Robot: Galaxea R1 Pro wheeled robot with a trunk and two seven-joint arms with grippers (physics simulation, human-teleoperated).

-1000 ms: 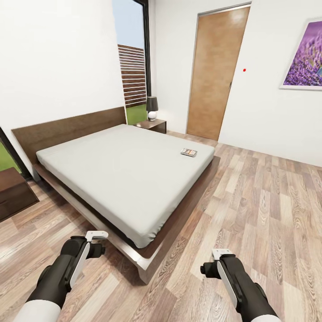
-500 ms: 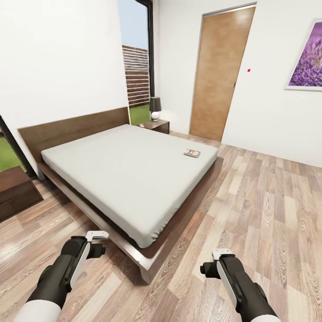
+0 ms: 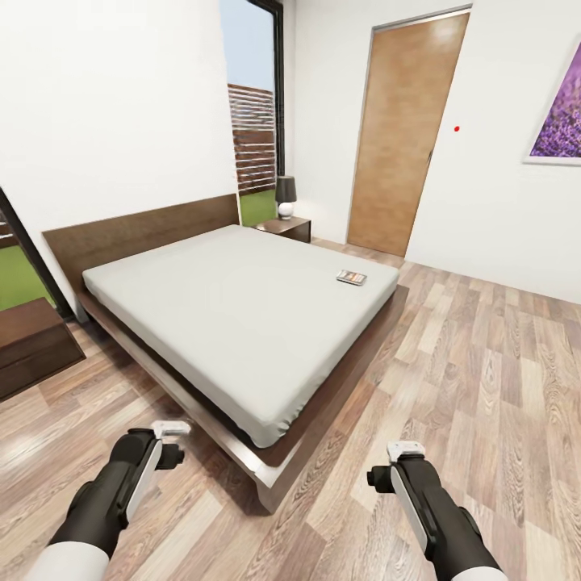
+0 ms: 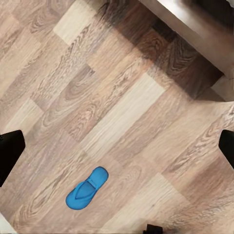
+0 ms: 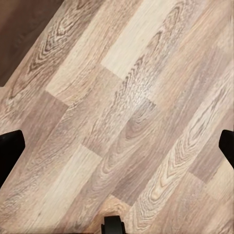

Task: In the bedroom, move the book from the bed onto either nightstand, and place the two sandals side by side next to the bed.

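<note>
The bed [image 3: 242, 315], with a grey mattress on a dark wooden frame, stands ahead of me in the head view. The book [image 3: 351, 277] lies flat near the mattress's far right corner. A dark nightstand [image 3: 287, 227] stands beyond the bed under the window, and another nightstand [image 3: 32, 343] is at the left edge. One blue sandal [image 4: 87, 189] lies on the floor planks in the left wrist view, apart from the bed frame corner [image 4: 195, 29]. My left gripper [image 3: 171, 431] and right gripper [image 3: 403, 449] hang low over the floor before the bed's near corner, both open and empty.
A lamp [image 3: 285, 196] stands on the far nightstand. A wooden door [image 3: 395, 137] is shut in the back wall, with a lavender picture [image 3: 558, 113] to its right. Wood-plank floor [image 3: 484, 347] stretches wide to the bed's right.
The whole view has shifted, so the camera moved: bed, door and book now sit slightly further right in the picture. Both arms have shifted only slightly.
</note>
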